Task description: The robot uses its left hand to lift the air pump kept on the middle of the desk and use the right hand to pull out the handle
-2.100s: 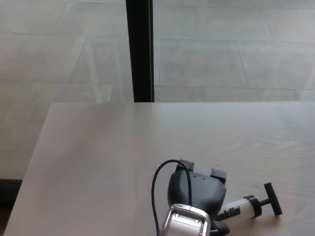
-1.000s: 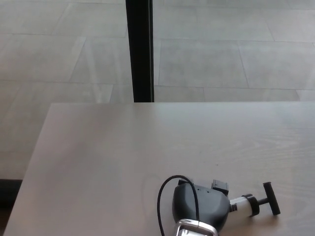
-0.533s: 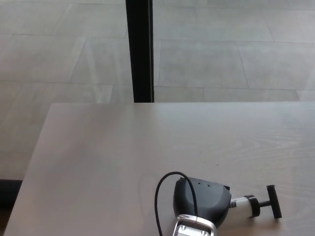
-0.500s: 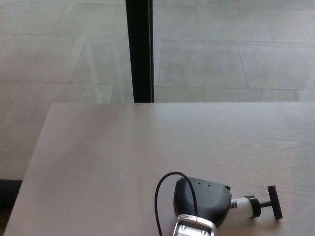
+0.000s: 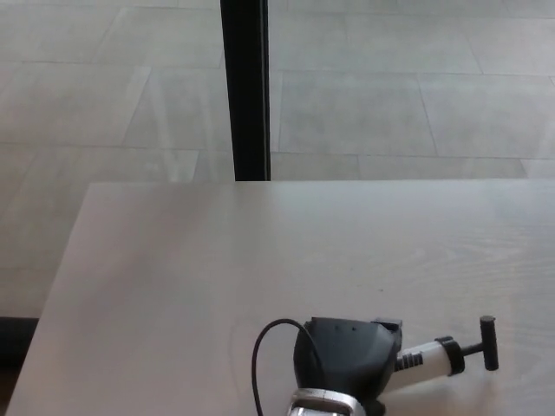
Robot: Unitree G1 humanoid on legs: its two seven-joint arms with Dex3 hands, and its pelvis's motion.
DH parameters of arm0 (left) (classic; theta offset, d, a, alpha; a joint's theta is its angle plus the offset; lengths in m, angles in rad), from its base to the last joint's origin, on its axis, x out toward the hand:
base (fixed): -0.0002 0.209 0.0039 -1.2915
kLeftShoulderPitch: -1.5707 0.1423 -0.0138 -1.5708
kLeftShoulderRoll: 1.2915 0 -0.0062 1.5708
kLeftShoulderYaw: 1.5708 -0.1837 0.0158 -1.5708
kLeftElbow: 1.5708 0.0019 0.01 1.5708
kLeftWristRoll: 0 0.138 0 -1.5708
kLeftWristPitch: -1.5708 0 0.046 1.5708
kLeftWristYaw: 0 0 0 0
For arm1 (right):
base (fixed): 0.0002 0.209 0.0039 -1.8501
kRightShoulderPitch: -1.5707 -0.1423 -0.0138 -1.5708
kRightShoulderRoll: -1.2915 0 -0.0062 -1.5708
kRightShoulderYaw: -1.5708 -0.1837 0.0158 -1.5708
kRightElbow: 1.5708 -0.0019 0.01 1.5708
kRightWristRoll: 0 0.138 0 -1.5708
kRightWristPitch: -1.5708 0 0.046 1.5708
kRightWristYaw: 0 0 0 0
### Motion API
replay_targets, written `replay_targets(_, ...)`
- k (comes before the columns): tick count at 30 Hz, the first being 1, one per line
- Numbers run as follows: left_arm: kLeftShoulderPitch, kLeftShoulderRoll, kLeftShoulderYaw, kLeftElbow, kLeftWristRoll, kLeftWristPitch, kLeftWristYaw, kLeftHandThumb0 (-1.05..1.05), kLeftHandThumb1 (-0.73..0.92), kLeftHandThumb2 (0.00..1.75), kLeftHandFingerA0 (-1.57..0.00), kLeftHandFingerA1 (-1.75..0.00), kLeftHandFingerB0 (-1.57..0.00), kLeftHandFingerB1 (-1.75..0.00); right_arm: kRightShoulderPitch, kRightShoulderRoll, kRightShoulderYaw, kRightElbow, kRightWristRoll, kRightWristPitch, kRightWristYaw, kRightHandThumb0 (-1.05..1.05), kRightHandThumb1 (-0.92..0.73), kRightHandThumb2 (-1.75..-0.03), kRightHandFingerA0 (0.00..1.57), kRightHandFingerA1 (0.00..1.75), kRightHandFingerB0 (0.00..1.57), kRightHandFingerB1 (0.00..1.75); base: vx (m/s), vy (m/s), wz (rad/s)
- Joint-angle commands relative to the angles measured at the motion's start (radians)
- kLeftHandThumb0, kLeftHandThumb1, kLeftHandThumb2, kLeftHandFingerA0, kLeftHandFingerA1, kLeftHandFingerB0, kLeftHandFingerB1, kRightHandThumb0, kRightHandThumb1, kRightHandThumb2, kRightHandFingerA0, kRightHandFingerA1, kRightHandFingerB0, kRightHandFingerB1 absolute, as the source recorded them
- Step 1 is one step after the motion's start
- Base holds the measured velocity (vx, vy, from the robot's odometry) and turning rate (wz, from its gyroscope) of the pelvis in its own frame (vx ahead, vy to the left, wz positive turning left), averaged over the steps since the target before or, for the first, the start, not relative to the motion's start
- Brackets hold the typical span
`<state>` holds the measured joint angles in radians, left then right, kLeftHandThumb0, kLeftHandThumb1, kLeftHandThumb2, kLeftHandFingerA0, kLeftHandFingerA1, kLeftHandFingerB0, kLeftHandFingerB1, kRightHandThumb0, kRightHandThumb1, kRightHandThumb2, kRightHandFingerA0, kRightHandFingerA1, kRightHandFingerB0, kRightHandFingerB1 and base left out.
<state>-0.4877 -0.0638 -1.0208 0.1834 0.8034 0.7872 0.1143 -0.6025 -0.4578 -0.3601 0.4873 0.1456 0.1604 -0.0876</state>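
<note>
My left robot hand (image 5: 347, 368) sits at the bottom centre of the frame, wrapped around the pump (image 5: 425, 358); its handle (image 5: 488, 342) sticks out to the lower right. A loose hold could let the pump twist or drop. The table (image 5: 260, 251) lies bare toward the far edge, floor (image 5: 390, 87) beyond.

Left hand (image 5: 347, 360) (gripping air pump (image 5: 431, 357)) apparently shifted left.
</note>
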Motion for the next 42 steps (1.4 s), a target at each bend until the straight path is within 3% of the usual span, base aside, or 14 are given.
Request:
replay_targets(1, -0.052, 0.136, 0.195, -0.041, -0.034, -0.294, 0.142, -0.18, 0.77, 0.83, -0.73, -1.75, -0.59, -1.49, 0.035, -0.004, 0.037, -0.093, -0.002, 0.046, 0.059, -0.38, -0.70, -0.60, 0.64, 0.74, 0.48, 0.43, 0.00, 0.000, 0.00)
replay_targets(2, -0.076, 0.153, 0.220, -0.039, -0.034, -0.311, 0.150, -0.13, 0.71, 0.86, -0.70, -1.75, -0.54, -1.66, 0.039, -0.014, 0.061, -0.112, -0.011, 0.063, 0.086, -0.46, -0.56, -0.88, 0.64, 0.76, 0.39, 0.54, 0.00, 0.000, 0.00)
replay_targets(4, -0.124, 0.189, 0.252, -0.009, -0.011, -0.366, 0.216, -0.12, 0.62, 0.94, -0.76, -1.75, -0.62, -1.59, 0.047, -0.035, 0.107, -0.146, -0.015, 0.100, 0.152, -0.46, -0.70, -0.61, 0.64, 0.71, 0.43, 0.40, 0.00, 0.000, 0.00)
replay_targets(5, -0.137, 0.202, 0.274, -0.009, -0.024, -0.389, 0.209, -0.13, 0.61, 1.02, -0.77, -1.75, -0.61, -1.64, 0.049, -0.040, 0.127, -0.167, -0.022, 0.122, 0.162, -0.52, -0.55, -0.89, 0.66, 0.74, 0.40, 0.53, 0.00, 0.000, 0.00)
replay_targets(6, -0.164, 0.228, 0.307, -0.019, -0.031, -0.391, 0.179, -0.16, 0.57, 1.07, -0.83, -1.75, -0.62, -1.58, 0.063, -0.050, 0.180, -0.215, -0.027, 0.154, 0.215, -0.51, -0.69, -0.60, 0.65, 0.69, 0.43, 0.40, 0.00, 0.000, 0.00)
replay_targets(9, -0.173, 0.243, 0.329, -0.017, -0.025, -0.395, 0.174, -0.17, 0.58, 1.00, -0.81, -1.75, -0.63, -1.59, 0.073, -0.047, 0.215, -0.242, -0.021, 0.183, 0.241, -0.54, -0.66, -0.60, 0.63, 0.69, 0.41, 0.38, 0.00, 0.000, 0.00)
replay_targets(10, -0.181, 0.257, 0.347, -0.018, -0.034, -0.407, 0.163, -0.18, 0.58, 0.98, -0.78, -1.75, -0.62, -1.59, 0.083, -0.053, 0.250, -0.260, -0.022, 0.191, 0.280, -0.54, -0.54, -0.86, 0.57, 0.71, 0.32, 0.50, 0.00, 0.000, 0.00)
replay_targets(13, -0.194, 0.292, 0.377, -0.020, -0.036, -0.430, 0.140, -0.19, 0.60, 0.95, -0.78, -1.75, -0.59, -1.60, 0.106, -0.073, 0.334, -0.311, -0.032, 0.208, 0.353, -0.51, -0.50, -0.85, 0.60, 0.75, 0.34, 0.50, 0.00, 0.000, 0.00)
replay_targets(14, -0.196, 0.303, 0.375, -0.009, -0.016, -0.444, 0.172, -0.18, 0.58, 0.94, -0.79, -1.75, -0.62, -1.58, 0.111, -0.078, 0.358, -0.328, -0.031, 0.218, 0.373, -0.45, -0.62, -0.59, 0.59, 0.76, 0.39, 0.37, 0.00, 0.000, 0.00)
replay_targets(19, -0.196, 0.326, 0.402, -0.023, -0.015, -0.460, 0.145, -0.16, 0.62, 0.88, -0.75, -1.75, -0.65, -1.49, 0.094, -0.073, 0.482, -0.352, -0.059, 0.240, 0.429, -0.44, -0.43, -0.77, 0.51, 0.76, 0.25, 0.46, 0.00, 0.000, 0.00)
replay_targets(30, -0.170, 0.309, 0.387, 0.003, 0.016, -0.545, 0.174, -0.21, 0.55, 0.94, -0.79, -1.75, -0.66, -1.56, 0.021, -0.003, 0.626, -0.349, -0.118, 0.270, 0.409, -0.48, -0.50, -0.55, 0.48, 0.64, 0.31, 0.31, 0.00, 0.000, 0.00)
replay_targets(33, -0.161, 0.301, 0.376, 0.003, 0.033, -0.536, 0.153, -0.23, 0.60, 0.76, -0.79, -1.70, -0.76, -1.23, 0.005, 0.021, 0.639, -0.323, -0.132, 0.228, 0.403, -0.59, -0.41, -0.78, 0.48, 0.70, 0.25, 0.47, 0.00, 0.000, 0.00)
replay_targets(37, -0.149, 0.285, 0.379, 0.007, 0.036, -0.557, 0.157, -0.28, 0.61, 0.78, -0.87, -1.59, -0.83, -0.92, -0.003, 0.064, 0.626, -0.278, -0.154, 0.165, 0.365, -0.52, -0.54, -0.57, 0.57, 0.74, 0.39, 0.38, 0.00, 0.000, 0.00)
replay_targets(42, -0.124, 0.266, 0.389, -0.007, 0.033, -0.558, 0.124, -0.22, 0.61, 0.91, -0.85, -1.70, -0.76, -1.18, -0.012, 0.120, 0.617, -0.226, -0.203, 0.116, 0.306, -0.44, -0.55, -0.55, 0.69, 0.83, 0.47, 0.45, 0.00, 0.000, 0.00)
